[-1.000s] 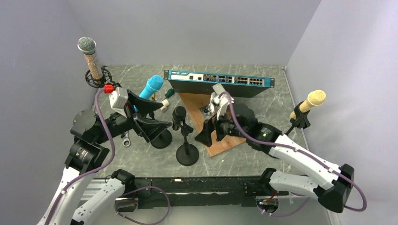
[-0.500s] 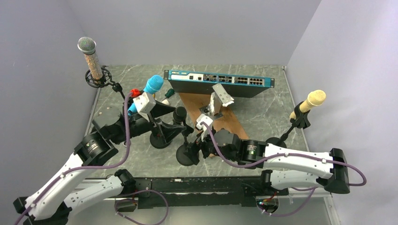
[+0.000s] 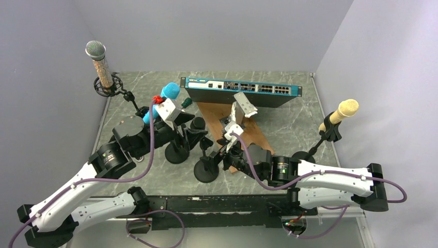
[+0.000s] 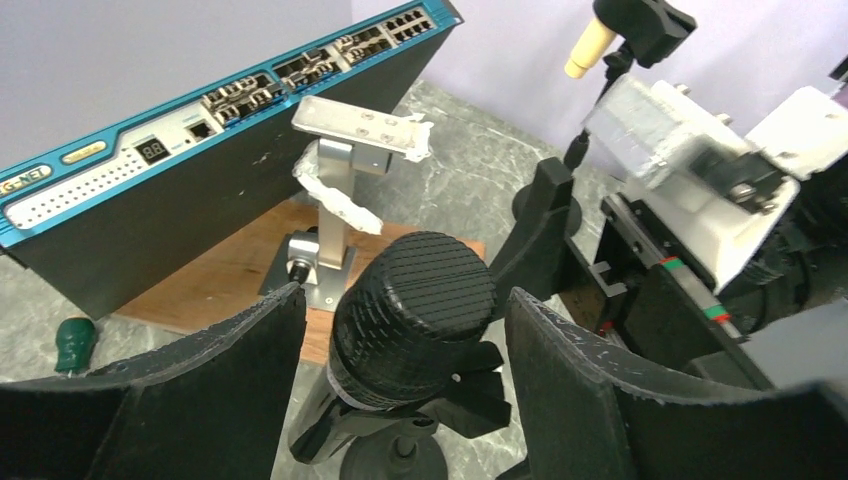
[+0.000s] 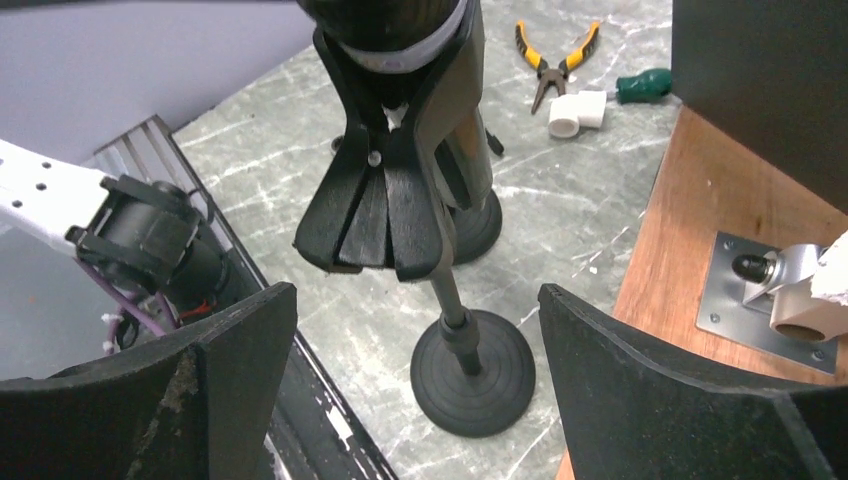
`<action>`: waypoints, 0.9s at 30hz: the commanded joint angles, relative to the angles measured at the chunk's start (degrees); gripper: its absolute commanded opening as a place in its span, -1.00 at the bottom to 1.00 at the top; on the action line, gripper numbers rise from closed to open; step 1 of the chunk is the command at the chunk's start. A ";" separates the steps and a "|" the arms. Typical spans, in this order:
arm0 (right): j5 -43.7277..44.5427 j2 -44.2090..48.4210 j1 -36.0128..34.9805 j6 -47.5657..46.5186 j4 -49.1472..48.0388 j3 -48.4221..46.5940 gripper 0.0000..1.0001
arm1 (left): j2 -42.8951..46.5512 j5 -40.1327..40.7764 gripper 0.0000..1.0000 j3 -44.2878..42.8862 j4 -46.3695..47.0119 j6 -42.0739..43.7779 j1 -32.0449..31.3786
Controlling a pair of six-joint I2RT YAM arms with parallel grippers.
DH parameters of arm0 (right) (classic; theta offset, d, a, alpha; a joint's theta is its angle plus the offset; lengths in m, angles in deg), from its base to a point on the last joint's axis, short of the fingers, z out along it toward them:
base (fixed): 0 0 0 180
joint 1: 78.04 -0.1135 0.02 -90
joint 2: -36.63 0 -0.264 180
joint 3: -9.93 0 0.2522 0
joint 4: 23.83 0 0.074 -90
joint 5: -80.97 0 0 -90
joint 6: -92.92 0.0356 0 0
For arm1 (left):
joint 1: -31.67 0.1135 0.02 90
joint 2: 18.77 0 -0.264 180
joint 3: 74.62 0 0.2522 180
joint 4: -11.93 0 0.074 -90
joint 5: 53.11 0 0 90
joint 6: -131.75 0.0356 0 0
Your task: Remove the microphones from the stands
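A black microphone (image 3: 197, 124) sits tilted in the clip (image 5: 390, 200) of a short black stand with a round base (image 3: 206, 171). My left gripper (image 3: 194, 134) is open, and in the left wrist view (image 4: 405, 300) its jaws stand on either side of the microphone's head (image 4: 415, 315) without touching it. My right gripper (image 3: 221, 156) is open. In the right wrist view (image 5: 415, 295) its jaws straddle the stand's pole (image 5: 455, 305) below the clip, above the base (image 5: 473, 385).
A blue microphone (image 3: 166, 95) on a stand is behind my left gripper. A silver microphone (image 3: 96, 51) stands far left, a yellow one (image 3: 344, 109) far right. A network switch (image 3: 240, 90), a wooden board (image 3: 253, 135) with a metal bracket (image 3: 243, 107), and pliers (image 5: 550, 60) are behind.
My left gripper has moved right until its jaws flank the black microphone's head. My right gripper has risen a little near the stand's pole.
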 commanded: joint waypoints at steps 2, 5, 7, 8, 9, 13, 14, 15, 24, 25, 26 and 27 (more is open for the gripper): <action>2.61 0.92 -0.45 -0.63 -5.29 -2.72 0.82 | -0.84 4.16 0.50 -1.85 0.85 0.86 -0.31; 2.98 -0.17 -0.52 -1.02 -4.44 -4.37 0.82 | -1.55 3.96 0.49 -2.16 0.95 0.76 -0.36; 2.82 -0.98 -0.63 -1.25 -4.07 -5.39 0.81 | -1.68 3.79 0.50 -2.05 1.47 0.62 -0.42; 2.86 -1.29 -0.70 -1.28 -4.23 -5.67 0.81 | -1.63 3.67 0.49 -1.91 1.86 0.54 -0.47; 3.01 -1.58 -0.72 -1.36 -4.46 -5.86 0.81 | -1.62 3.53 0.48 -1.78 2.21 0.50 -0.48; 5.02 -2.80 -0.71 -0.66 -3.96 -7.19 0.72 | -1.59 3.08 0.27 -1.49 2.56 0.42 -0.54; 5.50 -3.08 -0.71 -0.48 -3.93 -7.51 0.69 | -1.61 2.88 0.24 -1.42 2.59 0.45 -0.52; 5.78 -3.42 -0.72 -0.41 -3.93 -7.74 0.66 | -1.59 2.82 0.22 -1.36 2.60 0.49 -0.49; 6.42 -5.85 -0.78 0.21 -1.09 -8.96 0.58 | -1.44 2.89 -0.05 -1.44 2.04 0.42 -0.58; 6.49 -5.93 -0.75 0.29 -1.03 -9.01 0.57 | -1.44 2.93 -0.07 -1.41 2.01 0.42 -0.62; 6.46 -5.96 -0.75 0.16 -1.16 -9.08 0.55 | -1.44 2.88 -0.09 -1.41 1.88 0.45 -0.63; 6.24 -5.95 -0.73 0.10 -1.27 -9.14 0.53 | -1.52 2.79 -0.11 -1.51 1.80 0.53 -0.60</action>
